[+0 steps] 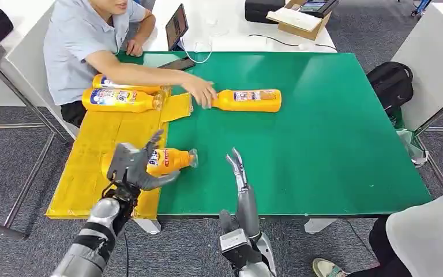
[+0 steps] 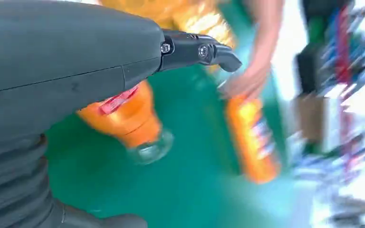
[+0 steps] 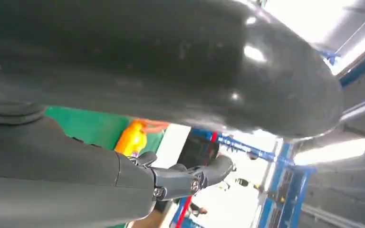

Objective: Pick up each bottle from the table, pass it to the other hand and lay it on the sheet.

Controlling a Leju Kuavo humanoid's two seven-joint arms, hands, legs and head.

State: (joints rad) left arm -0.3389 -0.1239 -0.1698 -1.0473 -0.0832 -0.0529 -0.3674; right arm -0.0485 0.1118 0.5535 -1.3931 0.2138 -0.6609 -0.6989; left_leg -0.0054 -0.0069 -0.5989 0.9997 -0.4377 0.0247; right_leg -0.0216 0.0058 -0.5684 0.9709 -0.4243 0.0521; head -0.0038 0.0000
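My left hand [image 1: 131,167] is open above an orange bottle [image 1: 170,161], the clear cap pointing right, over the right edge of the yellow sheet [image 1: 92,156]. In the left wrist view the same bottle [image 2: 128,118] sits under the palm of my left hand [image 2: 66,66], above the green mat. To its right, my right hand [image 1: 239,170] is open, fingers straight and holding nothing. Two more orange bottles [image 1: 121,99] lie on the sheet's far end. Another bottle [image 1: 248,100] lies on the green mat [image 1: 323,133], with a person's hand [image 1: 203,92] at its cap.
A person in a grey shirt [image 1: 78,40] sits at the far left corner, arm stretched over the mat. A phone [image 1: 177,63] and a tablet [image 1: 177,26] sit at the far edge. A black backpack [image 1: 391,81] lies on the floor to the right.
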